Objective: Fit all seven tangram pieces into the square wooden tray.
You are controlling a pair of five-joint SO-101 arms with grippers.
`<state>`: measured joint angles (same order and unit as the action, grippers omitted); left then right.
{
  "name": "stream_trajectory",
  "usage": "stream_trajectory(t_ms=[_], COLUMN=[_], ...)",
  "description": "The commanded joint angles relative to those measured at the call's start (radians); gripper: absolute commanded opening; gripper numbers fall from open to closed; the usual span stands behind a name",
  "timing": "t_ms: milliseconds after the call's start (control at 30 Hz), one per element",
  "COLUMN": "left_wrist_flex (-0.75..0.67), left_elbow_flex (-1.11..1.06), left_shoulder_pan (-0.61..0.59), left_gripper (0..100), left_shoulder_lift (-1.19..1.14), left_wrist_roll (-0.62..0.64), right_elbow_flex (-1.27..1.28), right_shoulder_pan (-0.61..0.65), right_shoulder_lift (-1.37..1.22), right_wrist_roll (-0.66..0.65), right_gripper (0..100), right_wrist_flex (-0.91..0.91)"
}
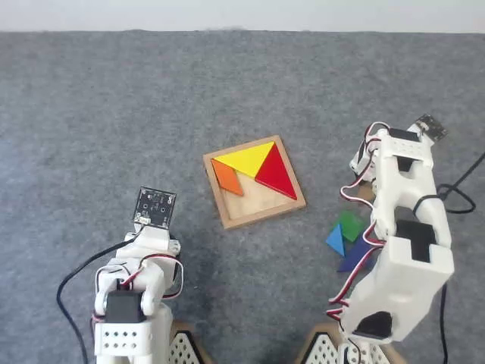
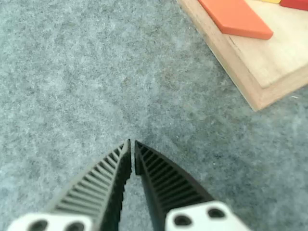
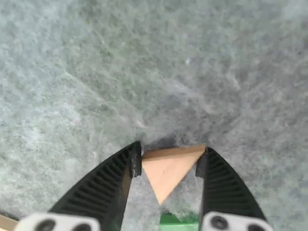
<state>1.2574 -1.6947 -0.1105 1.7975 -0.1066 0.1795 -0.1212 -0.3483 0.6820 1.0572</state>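
Observation:
The square wooden tray [image 1: 261, 216] lies mid-table and holds a yellow triangle [image 1: 250, 158], a red triangle [image 1: 276, 176] and an orange piece [image 1: 227, 178]. The rest of its floor is bare wood. Right of the tray, by the right arm, lie a blue triangle [image 1: 335, 239], a green piece [image 1: 351, 225] and a dark blue piece [image 1: 356, 256]. My right gripper [image 3: 168, 161] is down on the carpet, its fingers touching both corners of a tan triangle [image 3: 168, 171], with the green piece [image 3: 178, 222] just in front. My left gripper [image 2: 132, 144] is shut and empty over the carpet, short of the tray's corner [image 2: 250, 82].
Grey carpet covers the whole table. The left arm [image 1: 144, 258] stands at the front left, the right arm [image 1: 402, 227] at the front right over the loose pieces. Open carpet lies behind and to the left of the tray.

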Motion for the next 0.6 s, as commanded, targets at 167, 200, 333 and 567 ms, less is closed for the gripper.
stream_trajectory(t_ms=[167, 200, 333, 567], left_wrist_flex=[0.005, 0.005, 0.005, 0.005], left_elbow_flex=[0.012, 0.012, 0.012, 0.012], left_shoulder_pan=[-0.003, -0.003, -0.003, -0.003], left_gripper=[1, 1, 1, 1], left_shoulder_lift=[0.020, 0.020, 0.020, 0.020], left_wrist_roll=[0.009, 0.009, 0.009, 0.009], right_elbow_flex=[-0.072, -0.072, -0.081, -0.233], right_shoulder_pan=[0.151, 0.177, 0.263, 0.361], right_shoulder_lift=[0.007, 0.005, 0.016, 0.041], right_wrist_roll=[-0.577, -0.631, -0.876, -1.453], right_gripper=[9.1, 8.9, 8.6, 8.6], right_wrist_flex=[0.028, 0.036, 0.079, 0.283])
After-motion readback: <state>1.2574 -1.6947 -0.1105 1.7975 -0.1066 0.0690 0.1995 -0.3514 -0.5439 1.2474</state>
